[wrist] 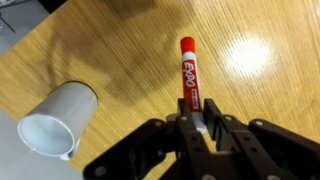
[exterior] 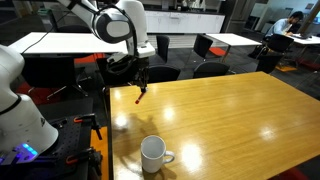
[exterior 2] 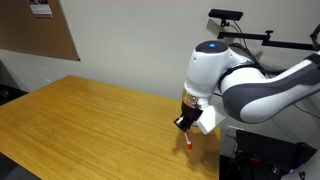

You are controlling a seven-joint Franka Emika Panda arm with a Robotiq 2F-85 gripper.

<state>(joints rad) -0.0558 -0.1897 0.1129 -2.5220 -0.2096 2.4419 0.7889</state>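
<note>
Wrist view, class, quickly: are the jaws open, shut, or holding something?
Gripper: jaws shut on the red marker, above the wooden table.

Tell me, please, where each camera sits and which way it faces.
Exterior view: sits off the table's end beside the robot, faces across the wooden table toward office desks; shows the arm, the gripper holding a red Expo marker, and a white mug.
Exterior view: sits across the table, faces a wall with a corkboard; shows the arm and gripper with the marker.
Wrist view: looks down past the gripper onto marker, mug and tabletop.
Shared: all three show gripper and marker; two show the mug.
</note>
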